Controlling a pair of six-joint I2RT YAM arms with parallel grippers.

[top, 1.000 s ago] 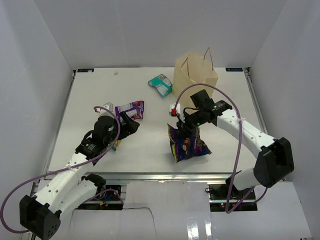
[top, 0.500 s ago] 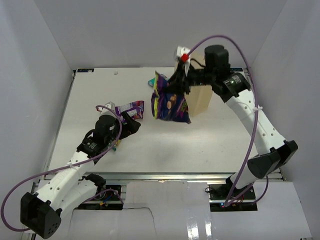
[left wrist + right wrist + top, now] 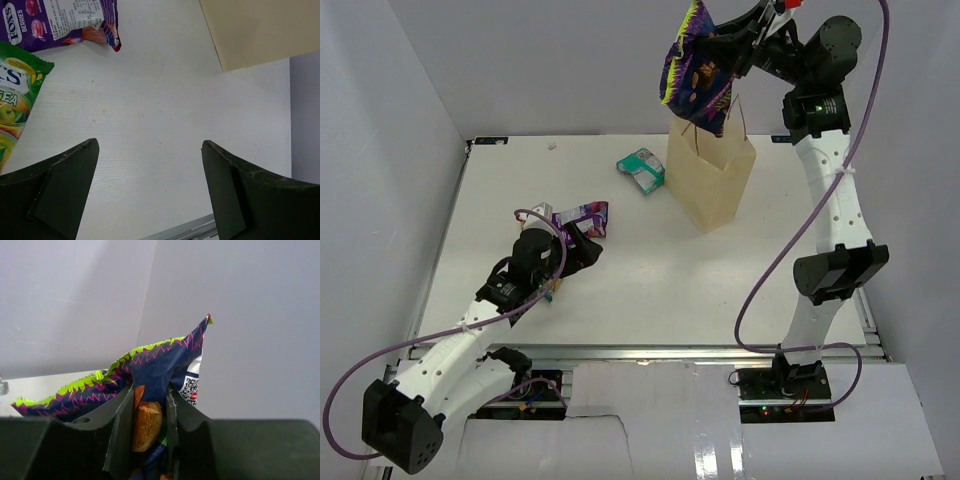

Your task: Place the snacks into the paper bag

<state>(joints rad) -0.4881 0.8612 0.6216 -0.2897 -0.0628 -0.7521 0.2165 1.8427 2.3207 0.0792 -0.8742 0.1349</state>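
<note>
Purple packet (image 3: 695, 72) (gripped) hangs over paper bag (image 3: 710, 185).

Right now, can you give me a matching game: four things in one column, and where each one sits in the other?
Things:
1. large dark purple bag
2. teal-white packet
3. paper bag
4. green-yellow packet

Places:
A. standing upright on the table
B. lying beside the small purple-white packet
C. pinched in the right gripper, up in the air
D. lying on the table close beside the paper bag

Pairs: 1-C, 2-D, 3-A, 4-B.
</note>
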